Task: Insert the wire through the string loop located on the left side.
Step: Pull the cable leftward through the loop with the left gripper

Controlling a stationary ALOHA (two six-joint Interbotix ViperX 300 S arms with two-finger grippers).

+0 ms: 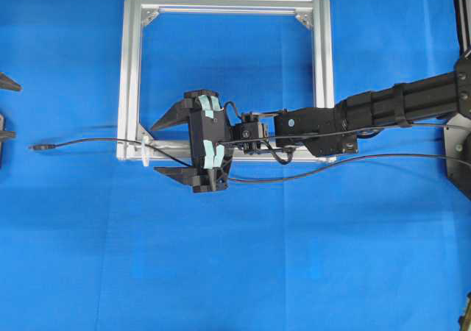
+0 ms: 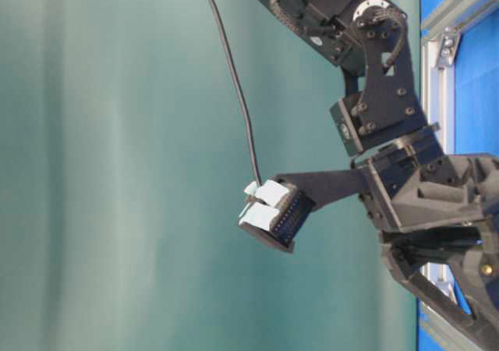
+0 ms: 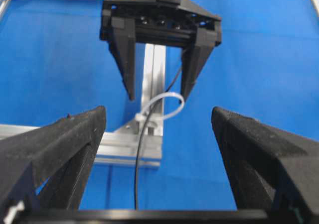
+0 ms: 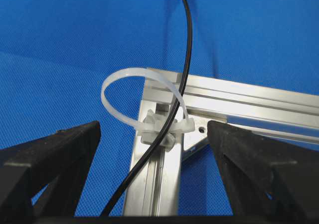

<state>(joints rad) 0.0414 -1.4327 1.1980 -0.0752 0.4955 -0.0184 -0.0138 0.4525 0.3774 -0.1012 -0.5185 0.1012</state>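
Note:
The thin black wire (image 1: 88, 141) runs from the right, under my right gripper, through the white string loop (image 1: 147, 148) at the frame's lower left corner. Its plug (image 1: 40, 148) lies on the blue mat left of the frame. In the right wrist view the wire (image 4: 185, 50) passes inside the string loop (image 4: 130, 76). My right gripper (image 1: 154, 148) stands open astride the loop and holds nothing. My left gripper (image 3: 158, 117) is open too, and holds nothing; only its fingertips (image 1: 10, 84) show at the overhead view's left edge.
The silver aluminium frame (image 1: 132, 66) lies flat on the blue mat, with corner brackets inside its corners. A second stretch of black cable (image 1: 309, 171) curves along below the right arm. The right arm (image 1: 383, 110) reaches across the frame's lower right corner.

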